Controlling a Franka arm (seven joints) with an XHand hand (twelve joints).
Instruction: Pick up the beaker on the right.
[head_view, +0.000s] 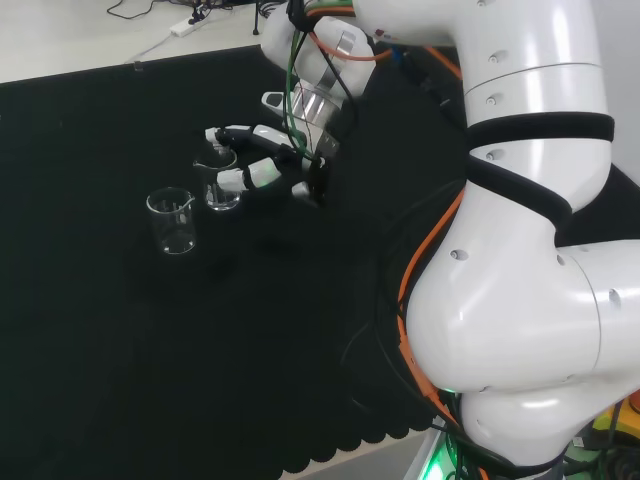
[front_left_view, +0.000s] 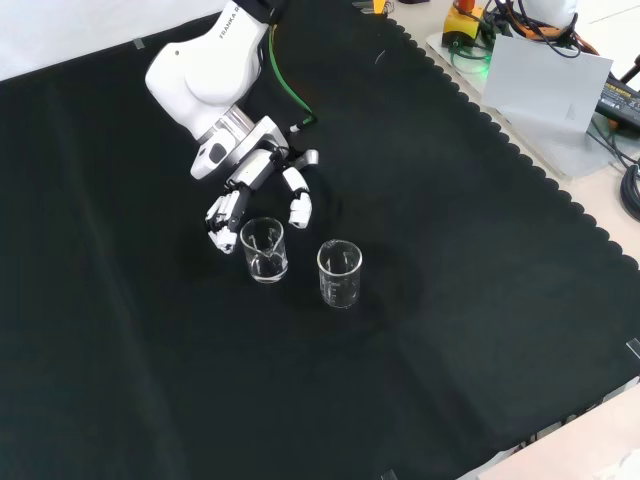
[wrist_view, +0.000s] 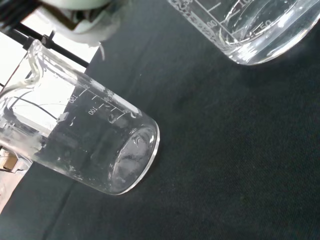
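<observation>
Two clear glass beakers stand upright on the black cloth. In the head view the hand (head_view: 268, 168) reaches from the right toward the right-hand beaker (head_view: 221, 181); the other beaker (head_view: 172, 220) stands apart to its left. The hand's fingers (head_view: 228, 133) and thumb (head_view: 246, 177) are spread to either side of the near beaker, relaxed and not curled round it. In the front view the hand (front_left_view: 256, 185) comes from the top, its fingers (front_left_view: 222, 222) just short of the left beaker (front_left_view: 264, 249), with the second beaker (front_left_view: 340, 272) to the right. The wrist view shows one beaker (wrist_view: 90, 145) whole and another (wrist_view: 250, 30) closer and cut off.
The arm's big white links (head_view: 520, 230) fill the head view's right, with orange and green cables (head_view: 420, 260) beside them. The cloth's scalloped edge (front_left_view: 530, 170) runs along the front view's right, with equipment and cables (front_left_view: 550, 70) beyond it.
</observation>
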